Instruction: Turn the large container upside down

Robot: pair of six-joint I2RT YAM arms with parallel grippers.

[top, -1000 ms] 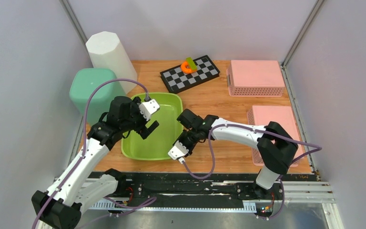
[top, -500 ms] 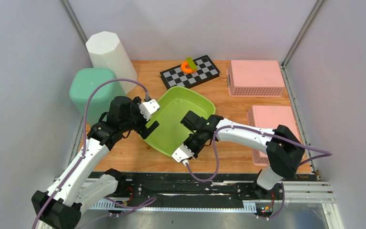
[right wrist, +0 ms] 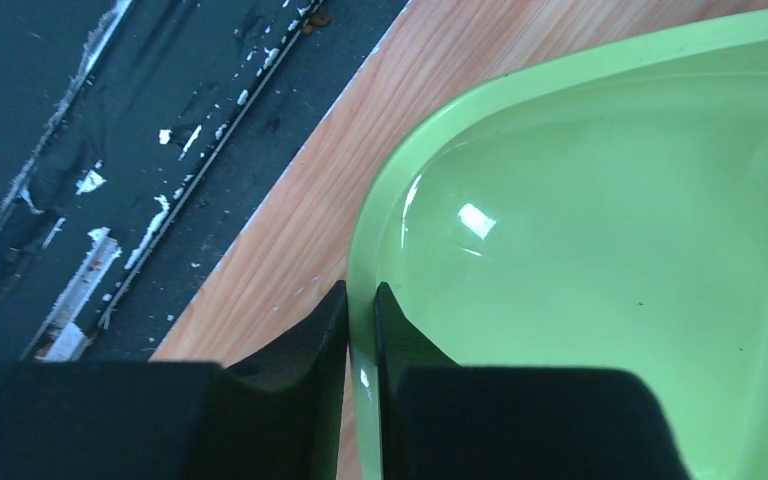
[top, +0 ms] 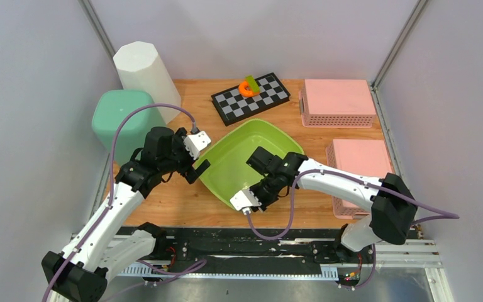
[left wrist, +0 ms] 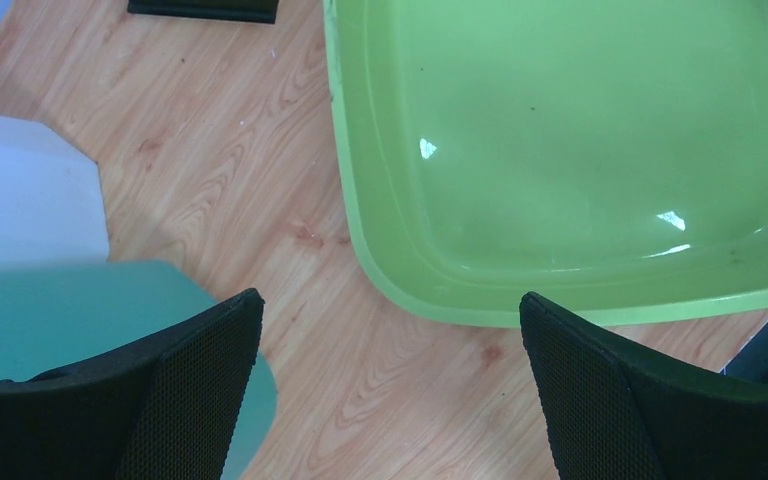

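My right gripper [right wrist: 361, 300] pinches the thin rim of the green container [right wrist: 600, 230], likely light, stiff and slick; left gripper [left wrist: 390, 305] hangs released.

Teal bin [top: 122, 116] near left claw [top: 199, 165]

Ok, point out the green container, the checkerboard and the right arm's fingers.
green container [top: 233, 157], top view, inner floor.
checkerboard [top: 270, 94], top view, right half.
right fingers [right wrist: 305, 345], right wrist view, outer finger pinching the rim.

The lime-green rectangular plastic container [top: 239, 157] looks smooth and glossy, with bright highlights. The orange-brown wooden tabletop [top: 289, 126] shows grain under a satin finish. The left gripper [left wrist: 390, 310] has matt black pads [left wrist: 200, 390], finely meshed.
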